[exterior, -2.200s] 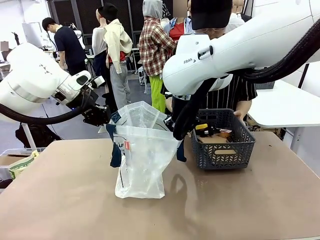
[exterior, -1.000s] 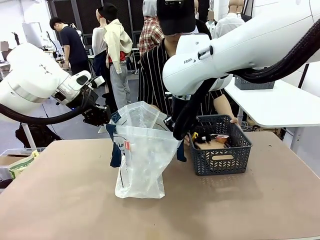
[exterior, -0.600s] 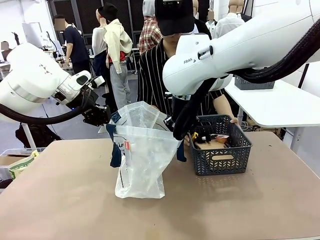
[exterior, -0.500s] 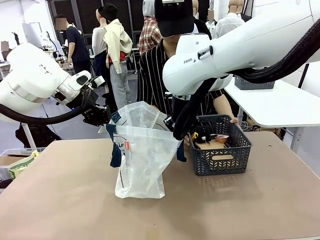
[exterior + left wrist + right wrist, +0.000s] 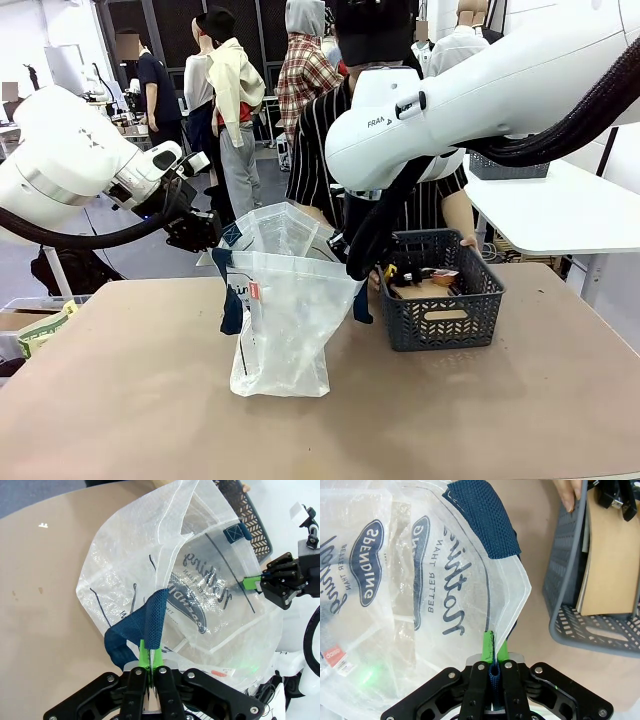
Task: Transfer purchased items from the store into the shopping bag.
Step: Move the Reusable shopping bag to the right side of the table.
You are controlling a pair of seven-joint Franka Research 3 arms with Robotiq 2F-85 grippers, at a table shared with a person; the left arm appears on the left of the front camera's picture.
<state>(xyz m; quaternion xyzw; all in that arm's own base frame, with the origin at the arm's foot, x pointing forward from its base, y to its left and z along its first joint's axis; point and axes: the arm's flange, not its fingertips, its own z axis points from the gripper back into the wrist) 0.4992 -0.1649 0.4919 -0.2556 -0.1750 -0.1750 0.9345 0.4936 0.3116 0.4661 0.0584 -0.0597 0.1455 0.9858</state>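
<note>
While clamped shut, end effectors (image 5: 150,658) (image 5: 493,649) hold bag (image 5: 290,310).

One translucent white plastic bag (image 5: 285,320); at its three o'clock, one dark grey lattice basket (image 5: 410,325); one flat brown box (image 5: 612,555); one red-orange packet (image 5: 445,272).

We see a tan counter (image 5: 140,400), a person in a striped shirt (image 5: 316,150) standing beyond it, a white table (image 5: 570,210) at right, and a clear bin (image 5: 28,304) at far left.
</note>
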